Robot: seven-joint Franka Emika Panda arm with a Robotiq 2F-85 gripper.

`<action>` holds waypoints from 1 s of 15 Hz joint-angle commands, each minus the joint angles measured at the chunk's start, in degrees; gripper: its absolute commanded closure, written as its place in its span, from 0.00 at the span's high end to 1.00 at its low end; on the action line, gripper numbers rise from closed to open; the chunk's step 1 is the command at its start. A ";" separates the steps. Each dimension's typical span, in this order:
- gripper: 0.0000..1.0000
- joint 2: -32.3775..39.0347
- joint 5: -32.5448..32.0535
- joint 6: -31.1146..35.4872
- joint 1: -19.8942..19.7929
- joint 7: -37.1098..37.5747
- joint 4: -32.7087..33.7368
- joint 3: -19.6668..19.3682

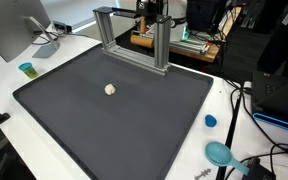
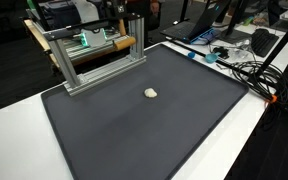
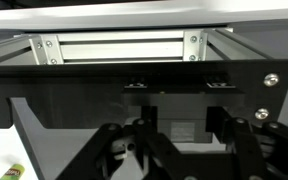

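My gripper (image 3: pixel 187 128) is partly open around a dark part at the frame; its dark fingers stand apart at the bottom of the wrist view. It hangs high at the back of the table, above an aluminium frame (image 1: pixel 162 45) that shows in both exterior views (image 2: pixel 104 72) and fills the wrist view (image 3: pixel 119 47). The arm is partly cut off at the top of both exterior views. A small cream lump (image 1: pixel 110 89) lies alone on the dark mat (image 1: pixel 134 125), well in front of the frame and far from the gripper; it also shows in an exterior view (image 2: pixel 150 93).
A small yellow-green tub (image 1: pixel 27 69) and a monitor (image 1: pixel 14 25) stand beside the mat. A blue lump (image 1: pixel 210 121) and a teal scoop (image 1: pixel 219 153) lie on the white table. Cables (image 2: pixel 246 70) run along one table edge. A wooden crate sits behind the frame.
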 commanded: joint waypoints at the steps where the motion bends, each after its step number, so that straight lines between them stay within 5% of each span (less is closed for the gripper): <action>1: 0.33 -0.13 1.01 -0.68 -0.37 2.57 0.54 0.54; 8: 0.33 4.03 -1.13 -4.22 0.83 -2.82 4.75 0.24; 9: 0.71 4.44 -1.18 -4.80 0.94 -3.24 5.19 0.27; 10: 0.84 4.63 -1.20 -5.32 0.98 -3.47 5.55 0.25; 12: 0.97 4.44 -0.50 -5.48 1.07 -3.54 6.13 -0.15; 15: 1.00 3.77 -0.40 -4.70 0.74 -2.50 5.80 -0.01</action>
